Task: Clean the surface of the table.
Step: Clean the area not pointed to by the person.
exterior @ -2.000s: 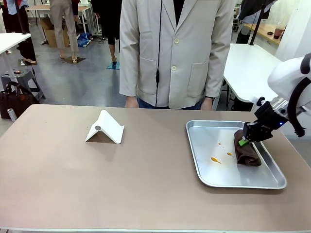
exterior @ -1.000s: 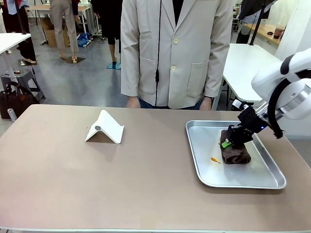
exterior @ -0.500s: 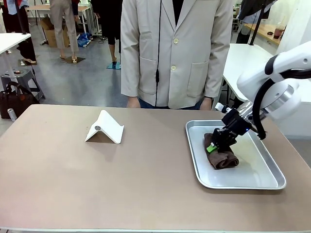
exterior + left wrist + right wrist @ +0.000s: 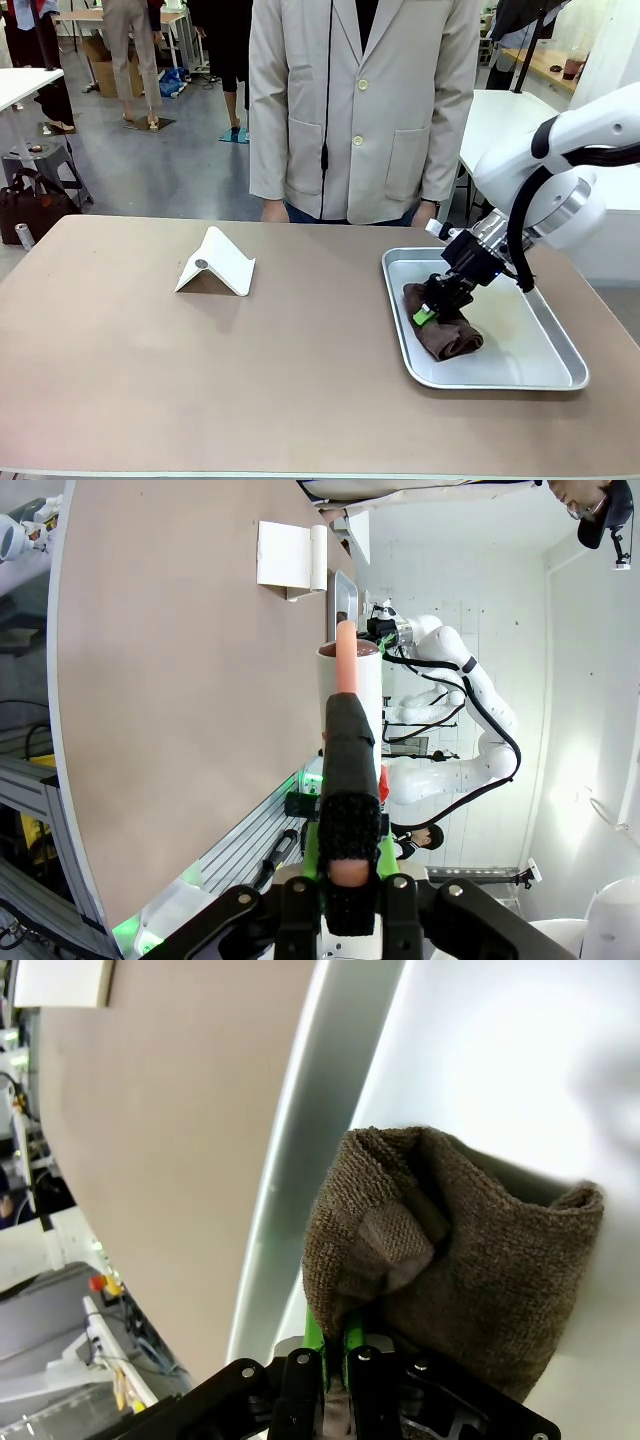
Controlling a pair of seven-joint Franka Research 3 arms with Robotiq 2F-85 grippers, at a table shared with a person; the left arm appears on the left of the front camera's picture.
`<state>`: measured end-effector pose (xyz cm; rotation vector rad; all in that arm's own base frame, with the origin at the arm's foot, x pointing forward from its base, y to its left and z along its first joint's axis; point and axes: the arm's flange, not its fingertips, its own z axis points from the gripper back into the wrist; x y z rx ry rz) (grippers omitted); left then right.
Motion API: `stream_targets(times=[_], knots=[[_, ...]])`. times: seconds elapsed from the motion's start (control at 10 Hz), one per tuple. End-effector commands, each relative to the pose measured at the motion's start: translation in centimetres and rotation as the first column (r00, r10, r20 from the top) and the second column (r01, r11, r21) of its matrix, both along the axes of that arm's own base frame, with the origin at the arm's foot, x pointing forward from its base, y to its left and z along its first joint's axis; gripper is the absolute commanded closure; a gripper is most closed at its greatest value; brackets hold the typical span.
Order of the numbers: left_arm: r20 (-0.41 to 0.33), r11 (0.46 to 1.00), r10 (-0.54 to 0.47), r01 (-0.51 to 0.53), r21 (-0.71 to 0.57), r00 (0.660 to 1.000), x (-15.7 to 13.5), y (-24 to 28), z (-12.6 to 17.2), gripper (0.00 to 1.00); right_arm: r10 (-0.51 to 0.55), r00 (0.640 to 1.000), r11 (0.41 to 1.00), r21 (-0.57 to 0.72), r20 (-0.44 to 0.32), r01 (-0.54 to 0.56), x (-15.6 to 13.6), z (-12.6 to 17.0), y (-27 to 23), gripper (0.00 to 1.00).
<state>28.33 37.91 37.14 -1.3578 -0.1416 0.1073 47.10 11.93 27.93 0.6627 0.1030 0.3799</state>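
The tabletop point(image 4: 200, 380), matte taupe w/ a light edge, ran the full width of the front view, bare across its middle and near side. On its right half sat a silver tray point(image 4: 545, 378), clear of every edge. The right tool point(image 4: 425, 315) reached in from the right and was down in the tray's left part, clamped shut on a brown cloth point(image 4: 450, 338). The cloth lay bunched on the tray floor, close to the left rim. In the right wrist view the green pads point(image 4: 318, 1335) pinched a fold of the cloth point(image 4: 470, 1260) just beside the tray rim point(image 4: 290, 1190), w/ the tabletop point(image 4: 170, 1140) beyond. A white folded stand point(image 4: 215, 265) stood left of centre, toward the far side, well apart from the tray. A person point(image 4: 360, 110) in a light jacket stood at the far edge, opp. the middle. In the left wrist view the left tool point(image 4: 348, 710) hung off to one side of the tabletop point(image 4: 180, 680) w/ jaws closed on a thick black thing (it had a peach tip; couldn't tell what it was), and the stand point(image 4: 285, 558) showed farther off
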Motion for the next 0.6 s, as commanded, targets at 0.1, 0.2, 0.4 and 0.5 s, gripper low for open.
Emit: stream_targets(times=[0.1,0.2,0.4,0.5], knots=[[-0.009,1.0,0.003,-0.003,-0.002,1.0,-0.2,-0.3,0.4,0.91,0.018,0.999,0.999,-0.04,0.038,-0.016,-1.3,-0.1,-0.3,1.0],[-0.009,1.0,0.003,-0.003,-0.002,1.0,-0.2,-0.3,0.4,0.91,0.006,0.999,0.998,-0.061,0.046,-0.003,-1.3,0.0,-0.9,1.0],[-0.009,1.0,0.003,-0.003,-0.002,1.0,-0.2,-0.3,0.4,0.91,-0.036,0.998,0.993,-0.112,0.05,0.041,-0.7,-0.2,-2.5,1.0],[-0.009,1.0,0.003,-0.003,-0.002,1.0,-0.2,-0.3,0.4,0.91,-0.067,0.996,0.99,-0.122,0.062,0.074,-0.5,0.0,-3.3,1.0]])
